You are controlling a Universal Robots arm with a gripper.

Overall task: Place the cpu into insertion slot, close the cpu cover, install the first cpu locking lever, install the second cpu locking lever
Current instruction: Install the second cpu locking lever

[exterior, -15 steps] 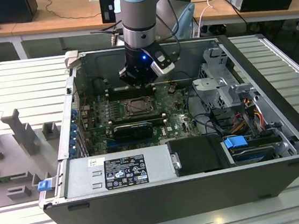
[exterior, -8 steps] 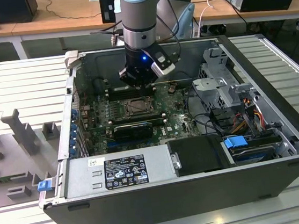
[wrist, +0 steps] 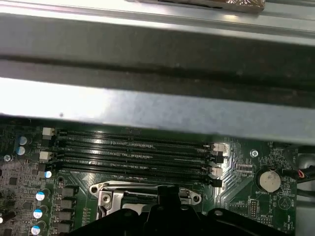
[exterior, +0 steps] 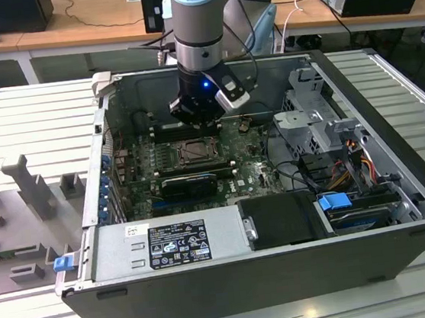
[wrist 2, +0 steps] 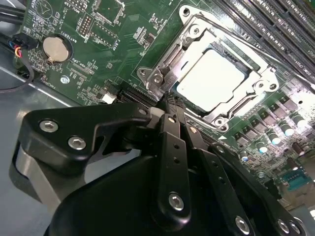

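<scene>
The cpu [wrist 2: 210, 81] is seen lying flat in the insertion slot [wrist 2: 183, 84] on the green board [wrist 2: 98, 59]. The cpu cover [wrist 2: 256, 81] is folded down around it, with the pale chip showing through its square hole. The end effector [wrist 2: 170, 101] is held just beside one corner of the slot. Its fingers are pressed together, and nothing is held between them. Long black memory slots [wrist: 133, 152] are seen near the slot, all inside the open computer case [exterior: 399, 176].

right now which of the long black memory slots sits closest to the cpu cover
The memory slot bordering the cpu cover in the first wrist view; the other three lie beyond it, toward the case's metal wall.
</scene>
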